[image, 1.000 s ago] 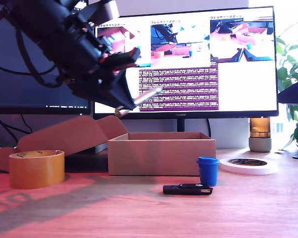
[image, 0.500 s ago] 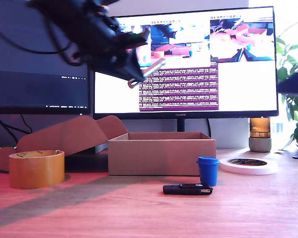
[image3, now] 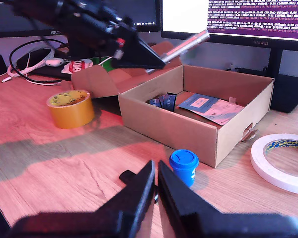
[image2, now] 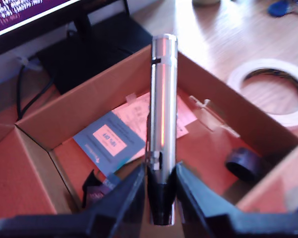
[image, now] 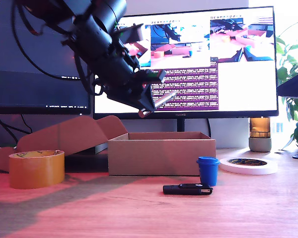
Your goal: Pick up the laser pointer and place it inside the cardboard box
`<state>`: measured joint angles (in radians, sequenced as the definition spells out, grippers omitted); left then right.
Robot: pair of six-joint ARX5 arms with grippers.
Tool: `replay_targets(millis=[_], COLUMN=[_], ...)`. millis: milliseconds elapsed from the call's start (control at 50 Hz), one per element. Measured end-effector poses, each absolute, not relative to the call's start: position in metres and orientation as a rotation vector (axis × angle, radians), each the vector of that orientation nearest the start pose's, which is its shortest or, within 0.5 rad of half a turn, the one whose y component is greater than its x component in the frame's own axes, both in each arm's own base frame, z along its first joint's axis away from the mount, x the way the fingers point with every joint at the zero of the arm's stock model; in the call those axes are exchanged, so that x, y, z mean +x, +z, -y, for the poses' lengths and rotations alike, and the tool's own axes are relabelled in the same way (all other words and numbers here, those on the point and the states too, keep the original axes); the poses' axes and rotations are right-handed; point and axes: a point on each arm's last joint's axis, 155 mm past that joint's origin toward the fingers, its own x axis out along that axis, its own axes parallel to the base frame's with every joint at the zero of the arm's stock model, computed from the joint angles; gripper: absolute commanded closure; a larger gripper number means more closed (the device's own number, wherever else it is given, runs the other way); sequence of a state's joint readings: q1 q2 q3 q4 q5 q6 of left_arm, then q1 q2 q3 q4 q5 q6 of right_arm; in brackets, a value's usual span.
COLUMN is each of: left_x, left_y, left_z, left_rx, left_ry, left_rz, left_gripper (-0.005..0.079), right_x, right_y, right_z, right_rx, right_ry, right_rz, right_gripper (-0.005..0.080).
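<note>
2 grippers are recorded, only 1 of them loaded.

Item 1: my first gripper (image2: pixel 161 186), jaws pinched on the rear end of the laser pointer (image2: pixel 162 114). The grip is taken at 1 end, so most of the silver barrel juts free beyond the jaws; this leaves the far end clear to be lowered ahead of the fingers. In the exterior view the same gripper (image: pixel 148 105) is held in the air above the cardboard box, toward that view's left end of it, with the pointer (image: pixel 164 98) tilted upward toward that view's right. It touches nothing but the jaws.

Item 2: cardboard box (image2: pixel 208 96), open-topped, lying directly beneath the pointer in the first wrist view. Its flap (image: pixel 69 133) is folded back toward the exterior view's left, which keeps the opening unobstructed. Contents: a blue card (image2: pixel 110 143), pink paper slips (image2: pixel 139 116) and a dark ring-shaped object (image2: pixel 244 164). Judgement: carrying is nearly finished; descent and release remain.

Item 3: my second gripper (image3: pixel 154 191), jaws pressed together on nothing, hanging low over the table (image: pixel 139 213) near the blue cup (image3: pixel 183 166), clear of the box, seemingly parked out of the way.

Item 4: bystanders on the table: yellow tape roll (image: pixel 37 168), white tape ring (image: pixel 248 165), flat black stick (image: pixel 187 189). None lies between pointer and box.
</note>
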<state>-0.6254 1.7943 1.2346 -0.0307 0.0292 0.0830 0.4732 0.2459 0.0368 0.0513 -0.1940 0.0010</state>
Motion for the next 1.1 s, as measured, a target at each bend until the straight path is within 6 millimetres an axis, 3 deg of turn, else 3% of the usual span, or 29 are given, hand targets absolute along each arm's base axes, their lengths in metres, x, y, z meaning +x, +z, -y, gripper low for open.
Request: replay_targets(millis=[380, 580, 860, 1100], left_x=[0.444, 0.447, 0.436, 0.432], left_y=[0.124, 0.108, 0.089, 0.086], left_z=[0.32, 0.326, 0.323, 0.322], left_rx=[0.288, 0.297, 0.307, 0.308], left_ry=[-0.691, -0.706, -0.719, -0.725], left_rz=[-0.692, -0.753, -0.83, -0.85], left_gripper=[0.0634, 0.0634, 0.0633, 0.0627], right_x=[0.216, 0.222, 0.224, 0.225], right_y=[0.137, 0.149, 0.151, 0.151], right_z=[-0.151, -0.146, -0.143, -0.143], right_rx=[-0.022, -0.018, -0.018, -0.018], right_ry=[0.666, 0.632, 0.612, 0.607], right_rz=[-0.156, -0.106, -0.098, -0.098], right_gripper=[0.0763, 0.0763, 0.0763, 0.0763])
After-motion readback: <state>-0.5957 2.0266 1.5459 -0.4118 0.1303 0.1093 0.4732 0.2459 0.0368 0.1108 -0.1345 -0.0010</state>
